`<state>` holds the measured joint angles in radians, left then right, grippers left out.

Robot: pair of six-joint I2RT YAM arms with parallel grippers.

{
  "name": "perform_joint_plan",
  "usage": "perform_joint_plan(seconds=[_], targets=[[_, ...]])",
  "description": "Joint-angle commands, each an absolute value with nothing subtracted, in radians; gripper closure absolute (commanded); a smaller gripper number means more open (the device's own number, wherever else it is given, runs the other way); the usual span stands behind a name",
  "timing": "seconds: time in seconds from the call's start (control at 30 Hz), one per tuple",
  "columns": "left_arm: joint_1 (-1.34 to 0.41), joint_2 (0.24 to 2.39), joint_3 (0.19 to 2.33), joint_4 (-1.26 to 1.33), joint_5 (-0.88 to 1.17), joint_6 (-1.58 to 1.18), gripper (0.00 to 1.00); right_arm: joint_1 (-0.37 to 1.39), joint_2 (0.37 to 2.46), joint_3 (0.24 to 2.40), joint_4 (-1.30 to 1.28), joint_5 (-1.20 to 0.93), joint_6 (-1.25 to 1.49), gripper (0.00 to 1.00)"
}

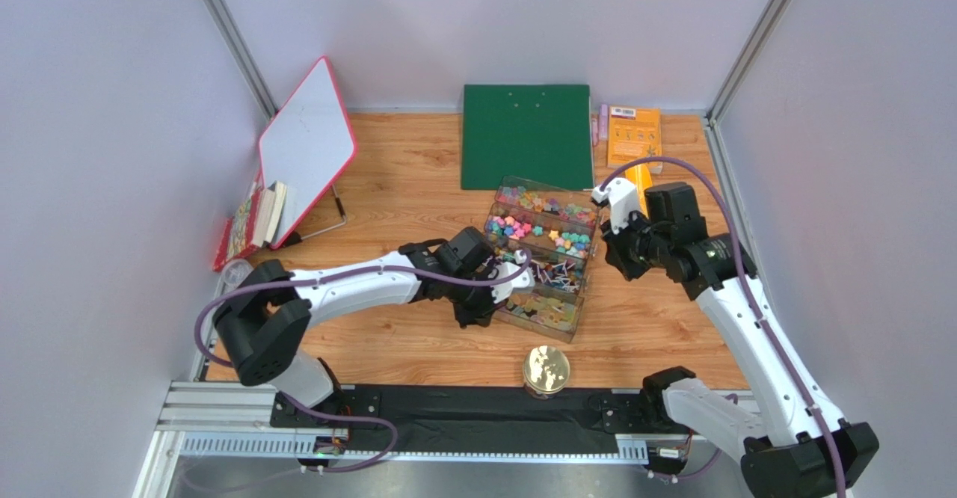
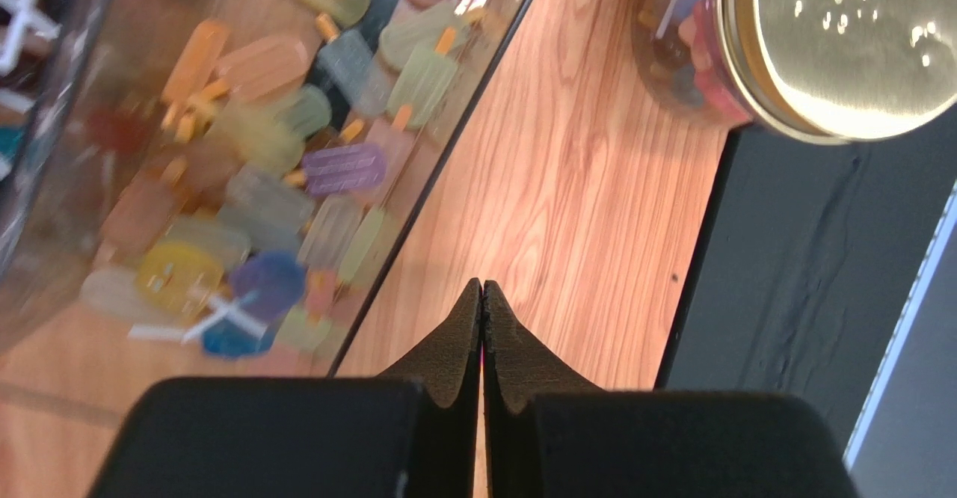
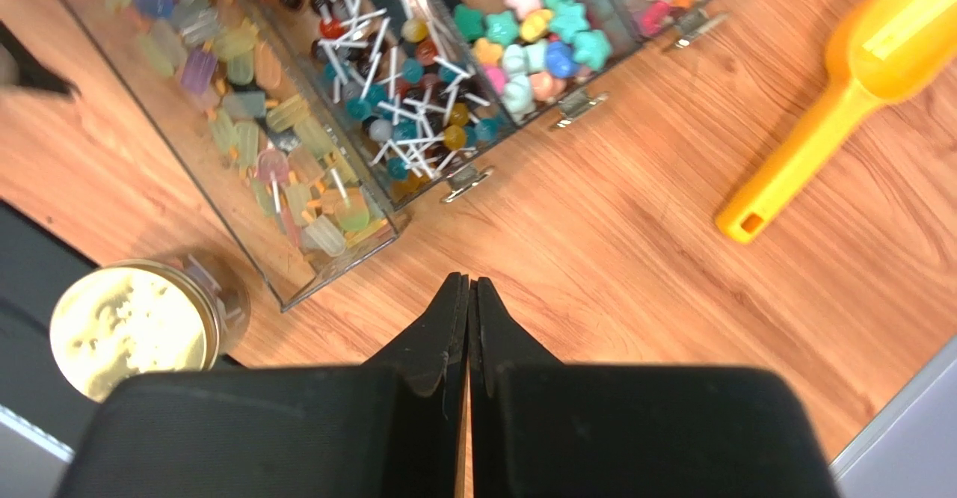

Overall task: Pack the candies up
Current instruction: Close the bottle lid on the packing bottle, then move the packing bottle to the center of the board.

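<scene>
The candies (image 1: 539,229) sit in a clear box (image 3: 388,220) on the table (image 1: 393,178). The left gripper (image 2: 481,293) is pressed together beside the box's edge. The right gripper (image 3: 468,287) is together too, over bare wood. A yellow scoop (image 3: 854,83) and a jar (image 1: 546,370) sit near.

Green board (image 1: 527,136): propped up, ahead of my right hand (image 3: 470,296), by the far wall.
Orange box (image 1: 634,137): just right of the green board, ahead of my right hand.
Whiteboard (image 1: 306,150): red-edged, tilted, ahead and left of my left hand (image 2: 482,296).
Books (image 1: 256,220): at the whiteboard's foot, well left of my left hand.
Black mat (image 1: 472,417): along the near edge, behind both my hands.
</scene>
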<state>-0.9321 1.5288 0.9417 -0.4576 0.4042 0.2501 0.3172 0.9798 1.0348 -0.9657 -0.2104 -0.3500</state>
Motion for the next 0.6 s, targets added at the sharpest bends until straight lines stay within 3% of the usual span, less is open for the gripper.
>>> perform_joint_plan(seconds=[0.0, 0.57], targets=[[-0.974, 1.655, 1.031, -0.345, 0.474, 0.198, 1.0, 0.239, 0.957, 1.068, -0.937, -0.212, -0.224, 1.0], [-0.989, 1.979, 1.411, -0.284, 0.428, 0.173, 1.0, 0.146, 0.871, 1.026, -0.957, -0.233, -0.218, 1.0]])
